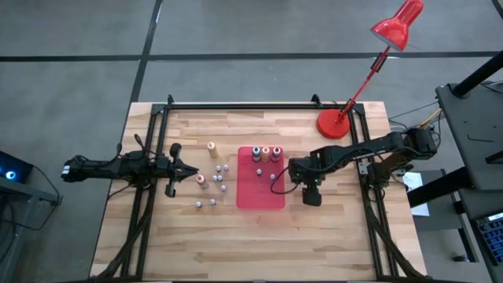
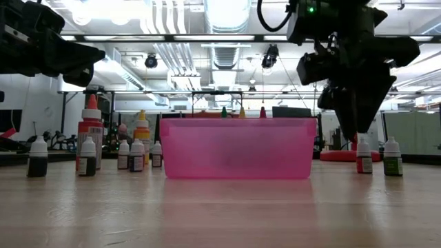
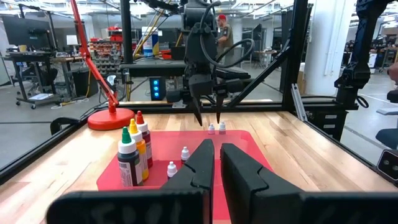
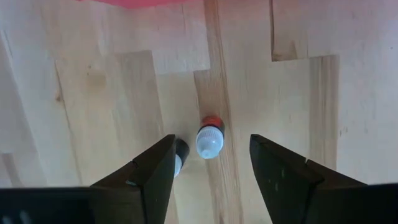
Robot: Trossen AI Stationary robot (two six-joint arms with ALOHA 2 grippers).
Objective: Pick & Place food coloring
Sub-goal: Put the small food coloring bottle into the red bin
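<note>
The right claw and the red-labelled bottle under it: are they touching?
Apart. In the right wrist view the open right claw hangs above the small bottle, with bare wood showing between it and each finger.

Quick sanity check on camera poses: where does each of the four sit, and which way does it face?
High: overhead, facing straight down at the table; shows both arms, left gripper, right gripper.
Low: at table height, facing level across at the tray wall; right gripper hangs in from above.
Left wrist: on the left arm, facing across the tray toward the right arm; own fingers at bottom.
Right wrist: facing straight down at the wood; own open fingers straddle a red bottle.
Shared: both wrist views show that bottle beside the tray.
</note>
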